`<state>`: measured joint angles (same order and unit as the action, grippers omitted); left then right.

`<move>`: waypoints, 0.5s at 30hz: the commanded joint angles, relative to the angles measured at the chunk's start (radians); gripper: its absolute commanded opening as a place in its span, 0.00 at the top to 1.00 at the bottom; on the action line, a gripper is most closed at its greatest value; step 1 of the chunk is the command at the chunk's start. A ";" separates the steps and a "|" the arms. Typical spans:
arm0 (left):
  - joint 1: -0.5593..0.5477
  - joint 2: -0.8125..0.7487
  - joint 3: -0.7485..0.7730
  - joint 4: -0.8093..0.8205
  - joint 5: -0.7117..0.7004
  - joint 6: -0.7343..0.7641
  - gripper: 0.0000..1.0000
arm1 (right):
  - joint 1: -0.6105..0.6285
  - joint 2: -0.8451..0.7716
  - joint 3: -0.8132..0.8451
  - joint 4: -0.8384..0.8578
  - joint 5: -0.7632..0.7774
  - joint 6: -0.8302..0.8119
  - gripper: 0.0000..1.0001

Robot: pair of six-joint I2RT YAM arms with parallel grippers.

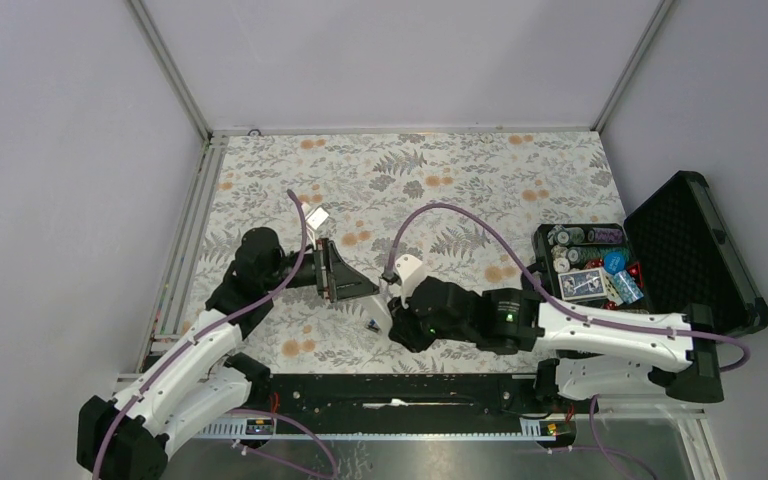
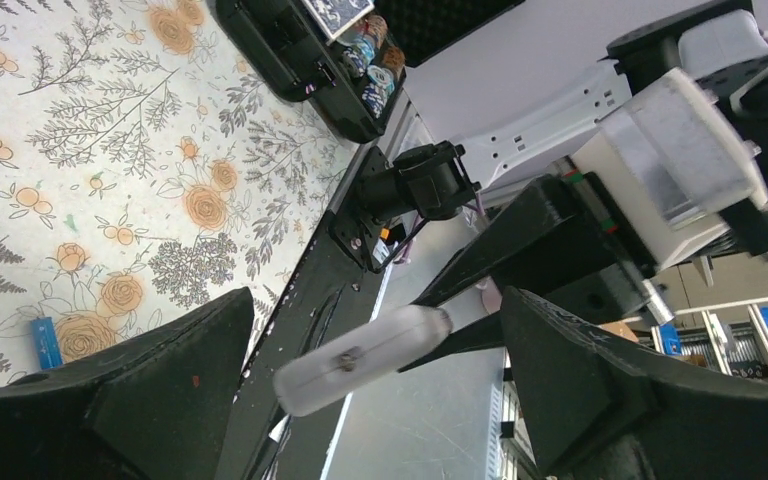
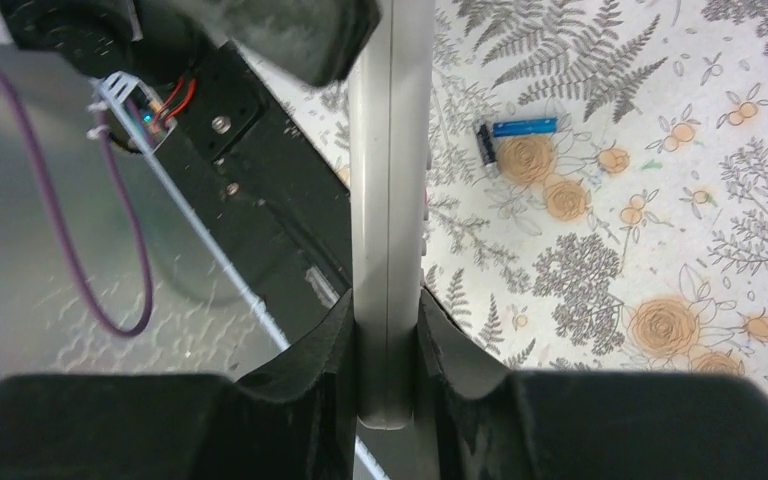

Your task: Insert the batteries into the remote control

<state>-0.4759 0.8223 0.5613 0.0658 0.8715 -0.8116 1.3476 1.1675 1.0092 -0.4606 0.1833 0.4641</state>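
The right gripper [image 3: 388,335] pinches the remote control [image 3: 390,180] by its broad front and back faces, holding it raised above the floral tablecloth [image 3: 660,250]. The left gripper [image 2: 375,320] is spread wide with nothing clamped. One blue battery [image 3: 525,128] lies flat on the cloth near the remote control. The battery is probably light, rigid, smooth and liable to roll, so grasp it across mid-barrel. The remote's plastic shell appears stiff but slick. Grip its long edges and keep the back accessible.
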 commanded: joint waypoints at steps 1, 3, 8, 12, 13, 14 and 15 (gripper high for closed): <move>0.003 0.008 0.043 0.067 0.066 0.039 0.01 | -0.004 -0.094 0.058 -0.057 -0.095 -0.026 1.00; 0.003 -0.003 0.044 0.061 0.082 0.037 0.01 | -0.004 -0.125 0.039 -0.059 -0.127 -0.033 1.00; 0.003 -0.098 0.064 -0.076 0.077 0.109 0.01 | -0.012 -0.213 0.009 -0.123 -0.146 -0.057 1.00; 0.003 -0.179 0.037 -0.130 0.082 0.130 0.01 | -0.019 -0.276 0.003 -0.167 -0.179 -0.090 1.00; 0.003 -0.198 0.025 -0.133 0.081 0.132 0.01 | -0.020 -0.285 -0.001 -0.172 -0.193 -0.096 1.00; 0.003 -0.212 0.020 -0.138 0.083 0.131 0.01 | -0.019 -0.292 -0.005 -0.174 -0.216 -0.100 1.00; 0.003 -0.224 0.015 -0.140 0.098 0.136 0.01 | -0.020 -0.295 -0.008 -0.171 -0.239 -0.104 1.00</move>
<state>-0.4767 0.6495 0.5762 -0.0563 0.9287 -0.7208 1.3346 0.8997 1.0111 -0.6106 0.0277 0.4053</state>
